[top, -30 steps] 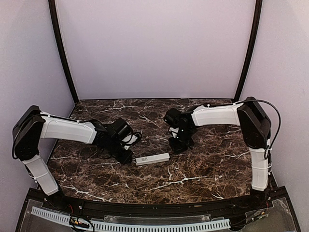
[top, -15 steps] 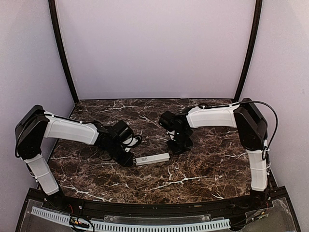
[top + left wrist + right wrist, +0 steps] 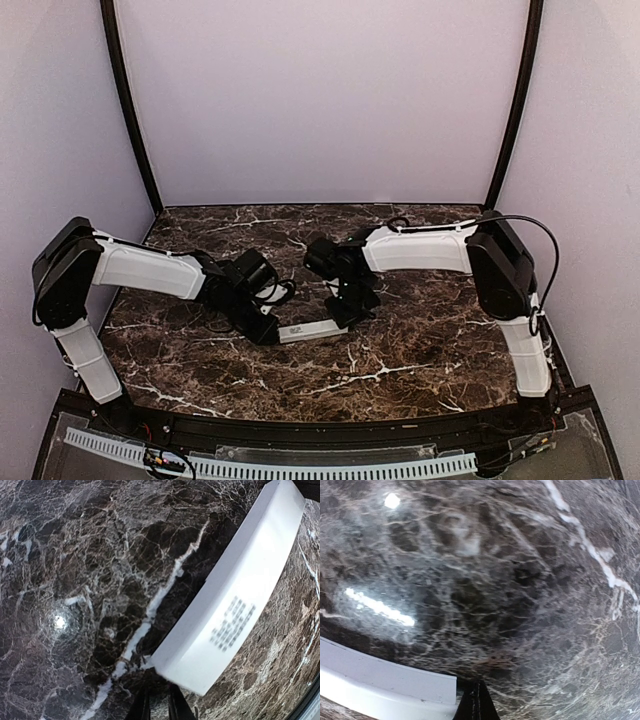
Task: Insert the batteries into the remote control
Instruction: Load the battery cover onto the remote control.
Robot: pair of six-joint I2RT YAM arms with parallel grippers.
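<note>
Remote control (image 3: 318, 327) is being presented flat on the marble table (image 3: 430, 350), bracketed end to end by the two grippers. Its near end is being met directly ahead of the left gripper (image 3: 157, 709), whose jaws are being held almost together, far too narrow to span the bar. Whether the fingertips are touching that end or standing just short of it cannot be told. The opposite end is being flanked by the right gripper (image 3: 476, 703), its jaws pressed fully together into one point, with the bar's corner just to the left of the tip. No item is being seen between either pair of jaws.

A printed label (image 3: 232, 622) is being shown on the upward face. No recessed slot, metal contact or open compartment is being exposed in any view, and no batteries are being seen on the table, in the bar or at the jaws. A step is being shown along the bar's long edge in the right wrist view; whether it is a cover seam cannot be told.

Progress is being judged as undetermined: either the cells are being concealed inside a closed body, or loading is not yet begun.
</note>
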